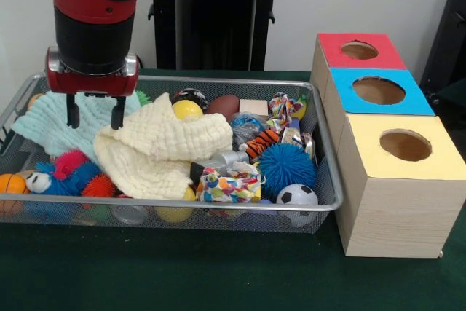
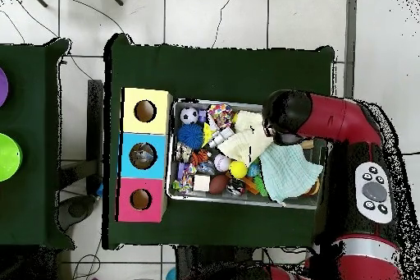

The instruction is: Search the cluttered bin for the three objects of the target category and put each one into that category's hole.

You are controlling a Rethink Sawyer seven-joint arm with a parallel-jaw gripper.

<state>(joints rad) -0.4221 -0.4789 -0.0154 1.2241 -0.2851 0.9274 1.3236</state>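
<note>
The wire mesh bin [image 1: 218,205] holds a clutter of toys and cloths; it also shows in the overhead view [image 2: 246,201]. My gripper [image 1: 95,116] hangs open and empty over the bin's left part, just above a mint green cloth [image 1: 51,123] and beside a cream cloth [image 1: 164,147]. Among the clutter I see a blue spiky ball [image 1: 285,167], a small soccer ball [image 1: 297,196], a yellow ball [image 1: 187,109], a brown football [image 1: 224,105] and a colourful wrapped block [image 1: 227,186]. Three wooden boxes with round holes stand to the right: red top [image 1: 359,50], blue top [image 1: 377,91], yellow top [image 1: 405,146].
The bin and boxes sit on a dark green table [image 1: 182,274]. The robot's black pedestal [image 1: 211,12] stands behind the bin. In the overhead view my red arm [image 2: 344,125] covers the bin's right end, and a second green table [image 2: 25,145] with coloured discs stands at the left.
</note>
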